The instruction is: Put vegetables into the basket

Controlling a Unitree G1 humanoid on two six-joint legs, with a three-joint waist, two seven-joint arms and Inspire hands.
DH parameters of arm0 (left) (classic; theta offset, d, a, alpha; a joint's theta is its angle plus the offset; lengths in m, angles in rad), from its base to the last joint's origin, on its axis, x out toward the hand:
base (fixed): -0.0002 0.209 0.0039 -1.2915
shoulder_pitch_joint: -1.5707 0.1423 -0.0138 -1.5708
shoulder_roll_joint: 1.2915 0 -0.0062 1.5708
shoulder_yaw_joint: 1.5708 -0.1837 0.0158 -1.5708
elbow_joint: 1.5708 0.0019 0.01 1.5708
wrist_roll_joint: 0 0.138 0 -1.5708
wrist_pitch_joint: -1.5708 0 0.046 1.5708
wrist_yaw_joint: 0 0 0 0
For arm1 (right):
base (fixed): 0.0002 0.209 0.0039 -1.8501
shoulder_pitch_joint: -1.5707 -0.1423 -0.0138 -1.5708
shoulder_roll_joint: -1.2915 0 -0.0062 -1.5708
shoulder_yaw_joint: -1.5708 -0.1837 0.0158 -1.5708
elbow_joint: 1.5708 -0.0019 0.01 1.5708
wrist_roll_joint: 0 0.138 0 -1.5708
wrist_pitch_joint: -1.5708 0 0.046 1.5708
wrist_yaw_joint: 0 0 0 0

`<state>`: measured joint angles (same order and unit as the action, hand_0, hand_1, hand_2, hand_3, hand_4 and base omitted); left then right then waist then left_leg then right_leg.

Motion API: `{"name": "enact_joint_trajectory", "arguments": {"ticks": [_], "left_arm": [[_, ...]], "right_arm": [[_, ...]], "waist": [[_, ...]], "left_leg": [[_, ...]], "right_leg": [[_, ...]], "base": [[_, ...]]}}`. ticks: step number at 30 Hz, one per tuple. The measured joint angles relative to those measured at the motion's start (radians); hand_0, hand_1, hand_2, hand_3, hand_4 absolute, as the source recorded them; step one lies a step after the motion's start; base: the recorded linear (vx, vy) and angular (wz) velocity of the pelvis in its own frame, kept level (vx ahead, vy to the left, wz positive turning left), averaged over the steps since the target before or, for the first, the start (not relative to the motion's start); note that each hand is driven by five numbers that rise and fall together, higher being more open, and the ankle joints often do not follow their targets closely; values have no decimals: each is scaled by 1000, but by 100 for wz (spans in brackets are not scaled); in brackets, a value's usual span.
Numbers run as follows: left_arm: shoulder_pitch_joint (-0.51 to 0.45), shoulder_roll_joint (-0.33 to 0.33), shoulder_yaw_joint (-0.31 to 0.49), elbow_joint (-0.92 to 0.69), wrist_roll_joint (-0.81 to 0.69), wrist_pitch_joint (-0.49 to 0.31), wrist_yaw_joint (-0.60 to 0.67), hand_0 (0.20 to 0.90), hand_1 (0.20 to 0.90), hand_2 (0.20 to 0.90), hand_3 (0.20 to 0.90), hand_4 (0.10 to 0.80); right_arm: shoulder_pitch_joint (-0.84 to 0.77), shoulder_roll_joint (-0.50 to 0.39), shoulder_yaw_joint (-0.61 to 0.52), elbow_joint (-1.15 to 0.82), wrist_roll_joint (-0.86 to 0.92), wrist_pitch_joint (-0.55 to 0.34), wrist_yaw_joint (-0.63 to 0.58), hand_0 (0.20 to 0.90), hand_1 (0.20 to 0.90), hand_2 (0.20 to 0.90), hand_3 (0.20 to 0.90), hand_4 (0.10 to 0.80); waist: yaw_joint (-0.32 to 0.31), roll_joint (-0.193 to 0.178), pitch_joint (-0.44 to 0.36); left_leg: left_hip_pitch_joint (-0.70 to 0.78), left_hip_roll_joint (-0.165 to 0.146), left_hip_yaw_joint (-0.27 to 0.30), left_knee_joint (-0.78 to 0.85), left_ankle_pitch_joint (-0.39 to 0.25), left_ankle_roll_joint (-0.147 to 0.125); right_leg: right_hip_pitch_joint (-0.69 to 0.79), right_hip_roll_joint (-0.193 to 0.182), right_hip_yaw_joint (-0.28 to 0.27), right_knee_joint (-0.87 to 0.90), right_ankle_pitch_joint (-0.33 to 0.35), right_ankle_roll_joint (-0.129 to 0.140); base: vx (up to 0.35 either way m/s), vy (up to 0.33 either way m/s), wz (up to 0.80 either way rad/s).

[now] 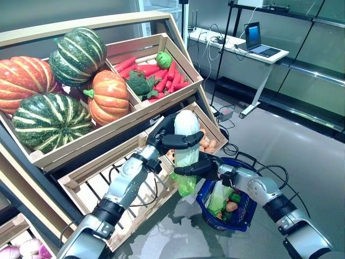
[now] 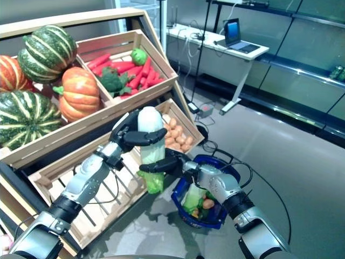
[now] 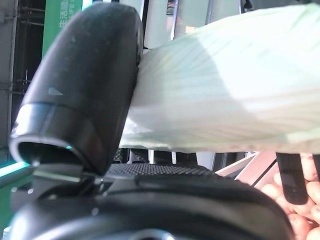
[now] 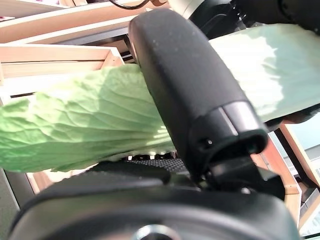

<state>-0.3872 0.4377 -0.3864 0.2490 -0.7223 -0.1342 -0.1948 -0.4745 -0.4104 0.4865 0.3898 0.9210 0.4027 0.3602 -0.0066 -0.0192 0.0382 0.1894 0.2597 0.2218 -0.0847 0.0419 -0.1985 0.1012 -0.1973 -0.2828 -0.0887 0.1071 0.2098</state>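
Note:
A long pale cabbage [image 1: 187, 125] with a white stalk end and green leaves stands upright in the air in front of the wooden stand. My left hand [image 1: 163, 137] is curled round its white upper part, thumb [image 3: 85, 85] pressed on the cabbage [image 3: 225, 85]. My right hand [image 1: 204, 168] is open round its green lower part, thumb [image 4: 190, 85] across the leaves [image 4: 75, 125]. The blue basket [image 1: 243, 222] stands on the floor just right of and below the cabbage. It holds a leafy green vegetable [image 1: 218, 198] and small round orange and green ones.
The wooden stand [image 1: 135, 116] with slanted crates rises on the left, its lower crate [image 1: 97, 181] right behind my left arm. A white desk [image 1: 237, 46] with a laptop stands at the back right. A power strip [image 1: 225, 113] and cables lie on the floor behind the basket.

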Motion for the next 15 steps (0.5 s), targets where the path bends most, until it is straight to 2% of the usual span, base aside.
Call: {"name": "enact_joint_trajectory", "arguments": {"ticks": [1, 15], "left_arm": [[3, 0, 0, 0, 0, 0, -1, 300, 300, 300, 300, 400], [11, 6, -1, 0, -59, 28, 0, 300, 300, 300, 300, 400]], "right_arm": [[0, 0, 1, 0, 1, 4, 0, 300, 300, 300, 300, 400], [0, 7, 41, 8, 31, 8, 3, 300, 300, 300, 300, 400]], "waist": [[0, -1, -5], [-2, -1, -39]], "left_leg": [[0, 0, 0, 0, 0, 0], [-1, 0, -1, 0, 2, 0]], "right_leg": [[0, 0, 0, 0, 0, 0], [0, 0, 0, 0, 0, 0]], "base": [[0, 0, 0], [0, 0, 0]]}}
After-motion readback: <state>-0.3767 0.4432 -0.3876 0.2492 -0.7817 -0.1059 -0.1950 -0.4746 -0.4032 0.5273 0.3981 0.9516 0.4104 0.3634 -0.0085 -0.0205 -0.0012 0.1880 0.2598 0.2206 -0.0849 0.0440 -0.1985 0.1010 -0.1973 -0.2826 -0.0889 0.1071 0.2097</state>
